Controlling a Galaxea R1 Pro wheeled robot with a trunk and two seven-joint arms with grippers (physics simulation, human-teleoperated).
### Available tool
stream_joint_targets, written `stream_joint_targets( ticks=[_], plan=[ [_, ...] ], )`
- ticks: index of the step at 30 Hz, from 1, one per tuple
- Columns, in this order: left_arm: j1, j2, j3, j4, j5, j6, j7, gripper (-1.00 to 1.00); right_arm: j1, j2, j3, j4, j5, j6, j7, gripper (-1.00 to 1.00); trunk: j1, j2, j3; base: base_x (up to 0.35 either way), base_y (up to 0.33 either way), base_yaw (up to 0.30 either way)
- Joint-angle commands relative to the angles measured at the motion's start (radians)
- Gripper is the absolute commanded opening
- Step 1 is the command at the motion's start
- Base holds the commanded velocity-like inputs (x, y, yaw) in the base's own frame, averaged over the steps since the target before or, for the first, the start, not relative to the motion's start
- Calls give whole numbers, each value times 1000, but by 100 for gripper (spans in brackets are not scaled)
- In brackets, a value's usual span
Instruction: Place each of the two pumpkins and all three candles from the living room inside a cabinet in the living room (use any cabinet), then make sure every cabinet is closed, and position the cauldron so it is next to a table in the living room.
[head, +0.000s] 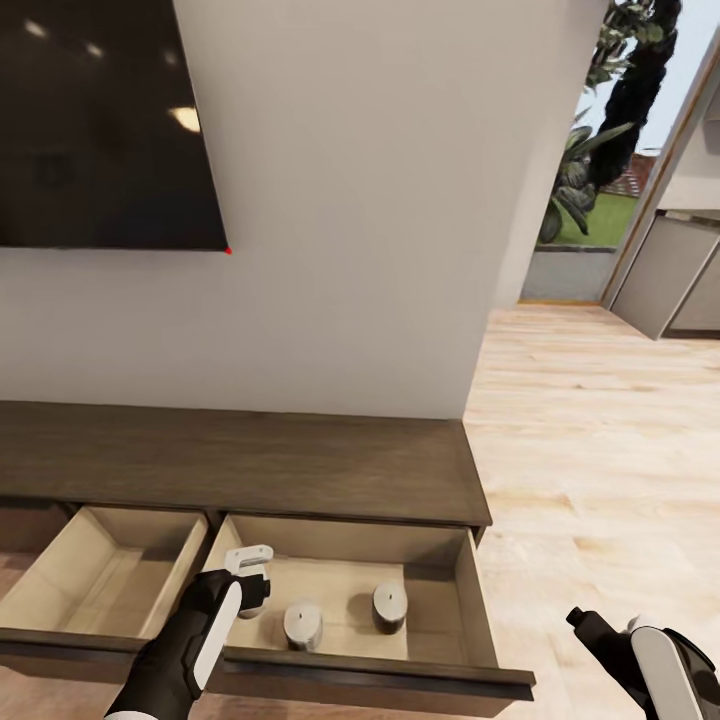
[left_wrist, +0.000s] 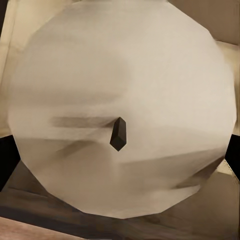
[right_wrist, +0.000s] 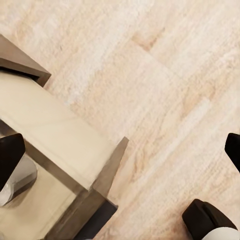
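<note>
Pale candle (left_wrist: 120, 110) sits gripped in the left tool (head: 250, 585) over the open cabinet (head: 300, 470) drawer.

Two candles (head: 302, 624) rest in the cabinet's (head: 240, 462) open right drawer (head: 478, 612).
</note>
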Motion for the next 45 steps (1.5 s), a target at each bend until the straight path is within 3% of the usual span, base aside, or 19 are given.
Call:
stream_joint_targets(
  ticks=[1,14,45],
  plan=[
    [0,0,0,0,0,0,0,-100,0,0,0,0,0,0,0,100,0,0,0,171,0,0],
    [0,0,0,-1,0,3,-1,-100,0,1,0,1,0,0,0,100,0,0,0,71,0,0],
    [0,0,0,-2,-1,27,-2,-100,0,1,1,1,0,0,0,100,119,-217,-97,0,0,0]
  ],
)
